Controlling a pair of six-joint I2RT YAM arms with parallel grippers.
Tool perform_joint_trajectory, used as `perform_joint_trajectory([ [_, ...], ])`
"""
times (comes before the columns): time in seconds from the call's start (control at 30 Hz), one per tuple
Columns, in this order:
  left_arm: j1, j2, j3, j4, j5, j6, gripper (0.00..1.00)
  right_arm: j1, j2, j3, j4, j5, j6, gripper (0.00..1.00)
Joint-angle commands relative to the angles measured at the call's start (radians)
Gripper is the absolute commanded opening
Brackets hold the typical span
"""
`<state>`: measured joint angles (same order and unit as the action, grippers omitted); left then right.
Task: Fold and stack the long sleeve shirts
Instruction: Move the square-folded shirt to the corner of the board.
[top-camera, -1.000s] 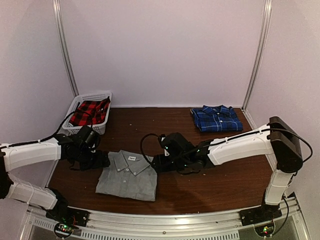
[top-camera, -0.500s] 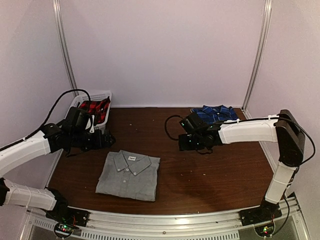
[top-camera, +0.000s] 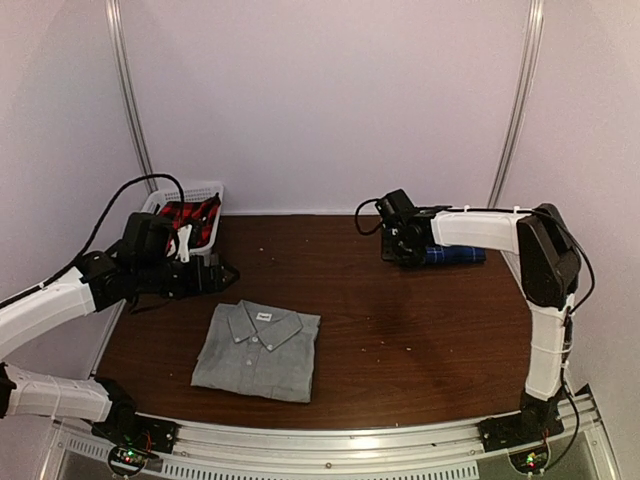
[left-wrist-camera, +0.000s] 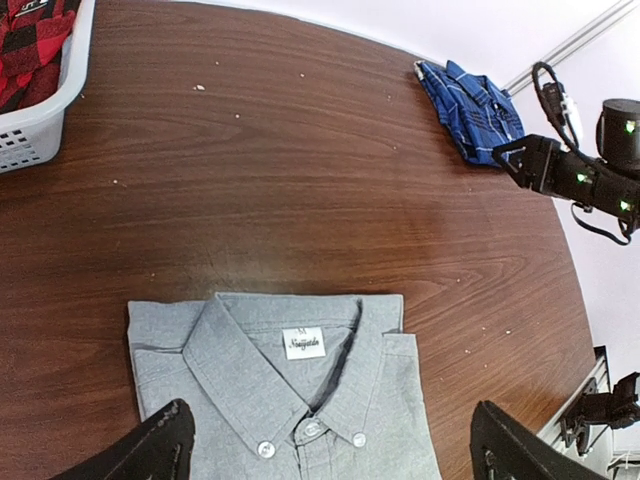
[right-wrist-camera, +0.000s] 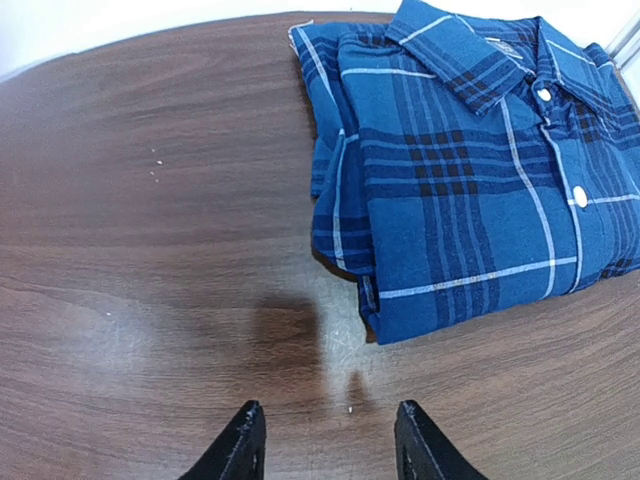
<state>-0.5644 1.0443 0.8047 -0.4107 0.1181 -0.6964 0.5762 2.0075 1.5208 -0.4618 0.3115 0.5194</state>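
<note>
Grey shirt (top-camera: 257, 350) lay folded at seven o'clock on the counter (top-camera: 400, 330), the plaid shirt (right-wrist-camera: 470, 170) folded at two o'clock. Left hand (left-wrist-camera: 335, 445) gaped wide above the grey one, empty. The right hand (right-wrist-camera: 325, 440), partly open and empty, hung just beside the plaid.

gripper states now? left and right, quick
Left gripper: open, empty, facing the grey shirt.
Right gripper: open, empty, just short of the blue plaid shirt.

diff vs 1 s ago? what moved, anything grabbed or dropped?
Both claws left the sides of the grey shirt. The left claw pulled back toward the basket, open and empty. The right claw swung to the far right corner and now hovers, open, beside the blue plaid shirt. Nothing was picked up. Both shirts and the basket stayed put.
</note>
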Motion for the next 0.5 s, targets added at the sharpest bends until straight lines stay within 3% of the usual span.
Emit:
perform_joint_trajectory([
  [0.0, 0.001, -0.022, -0.019, 0.058, 0.038, 0.025, 0.98, -0.007, 0.083, 0.104, -0.092, 0.063, -0.031, 0.44],
  [0.47, 0.001, -0.038, -0.051, 0.058, 0.063, 0.028, 0.98, -0.044, 0.252, 0.229, -0.149, 0.155, -0.069, 0.4],
])
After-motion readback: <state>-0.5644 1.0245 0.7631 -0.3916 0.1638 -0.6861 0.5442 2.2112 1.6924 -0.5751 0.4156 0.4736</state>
